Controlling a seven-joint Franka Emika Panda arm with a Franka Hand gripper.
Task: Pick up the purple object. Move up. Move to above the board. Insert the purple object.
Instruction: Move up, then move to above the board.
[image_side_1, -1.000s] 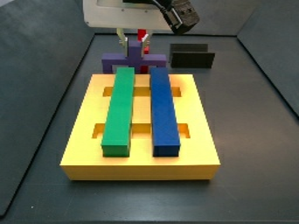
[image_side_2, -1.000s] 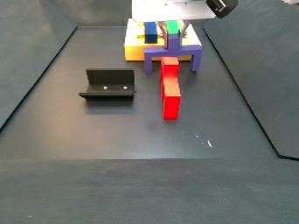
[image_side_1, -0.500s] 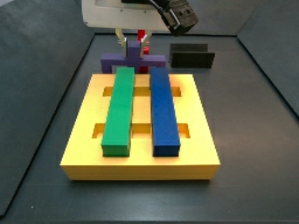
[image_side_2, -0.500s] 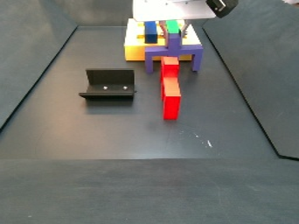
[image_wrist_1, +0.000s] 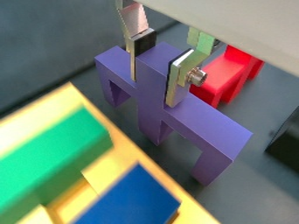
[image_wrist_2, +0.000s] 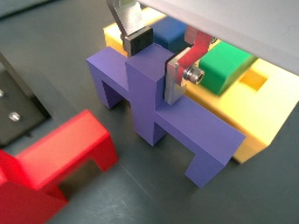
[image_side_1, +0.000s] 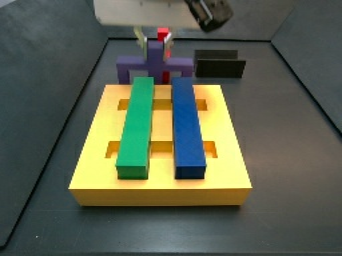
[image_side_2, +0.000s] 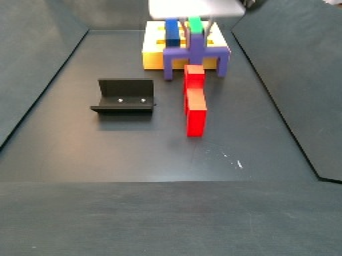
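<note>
My gripper (image_wrist_1: 160, 63) is shut on the raised central post of the purple object (image_wrist_1: 198, 131), a silver finger on each side of the post. The grip also shows in a wrist view (image_wrist_2: 158, 59) on the same block (image_wrist_2: 187, 131). In both side views the gripper (image_side_1: 151, 45) (image_side_2: 195, 35) holds the purple object (image_side_1: 134, 72) (image_side_2: 201, 52) upright, just beyond one edge of the yellow board (image_side_1: 94, 170) (image_side_2: 154, 55). The block's legs are low, at or just above the floor. The board carries a long green bar (image_side_1: 136, 120) and a long blue bar (image_side_1: 189, 125).
A long red block (image_side_2: 195, 100) (image_wrist_2: 59, 166) lies on the floor right beside the purple object, on the side away from the board. The black fixture (image_side_2: 123, 97) (image_side_1: 221, 64) stands apart to one side. Dark walls ring the floor.
The gripper and the purple object have risen a little. The board, the red block and the fixture have not moved.
</note>
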